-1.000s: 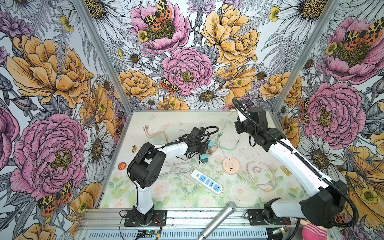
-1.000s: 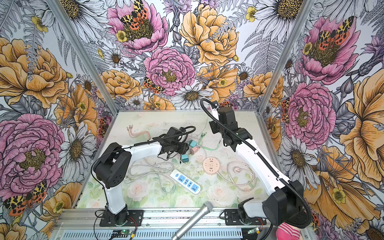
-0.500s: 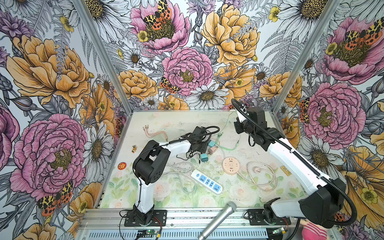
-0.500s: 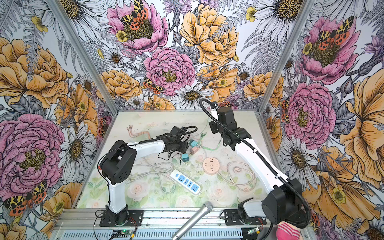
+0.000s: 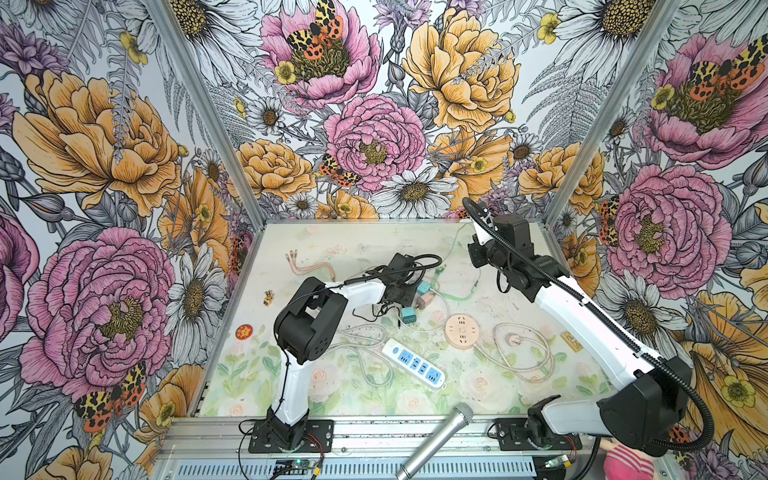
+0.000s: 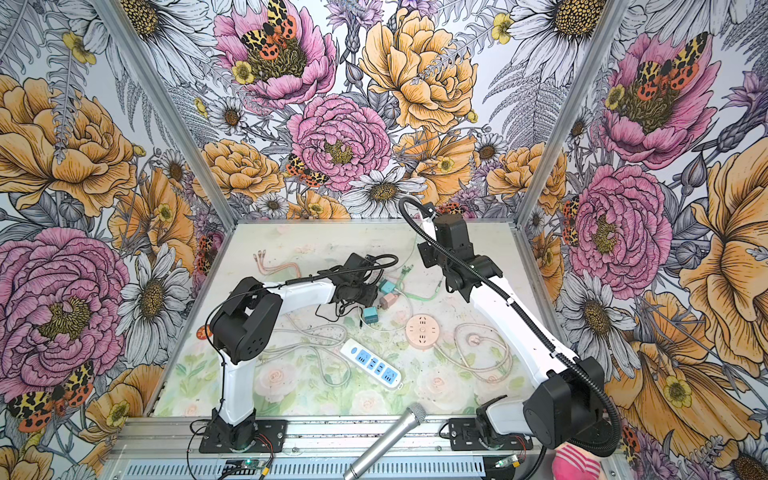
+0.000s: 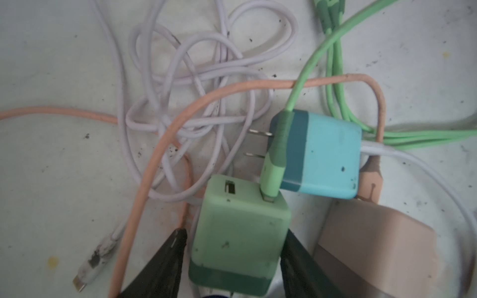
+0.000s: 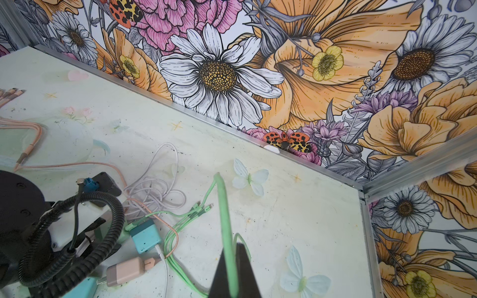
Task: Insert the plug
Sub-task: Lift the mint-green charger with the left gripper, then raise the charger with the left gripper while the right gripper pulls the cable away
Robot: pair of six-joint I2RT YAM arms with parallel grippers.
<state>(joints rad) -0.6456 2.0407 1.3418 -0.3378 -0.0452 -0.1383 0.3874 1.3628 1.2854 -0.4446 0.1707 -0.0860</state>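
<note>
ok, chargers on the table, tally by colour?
green charger: 1
light blue charger: 1
pink charger: 1
teal charger: 1
total: 4

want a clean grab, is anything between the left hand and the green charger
Almost nothing. The left hand straddles the green charger. One pink cable strand runs right up to a fingertip beside the charger and might get pinched; the pink charger lies outside the hand.
</note>
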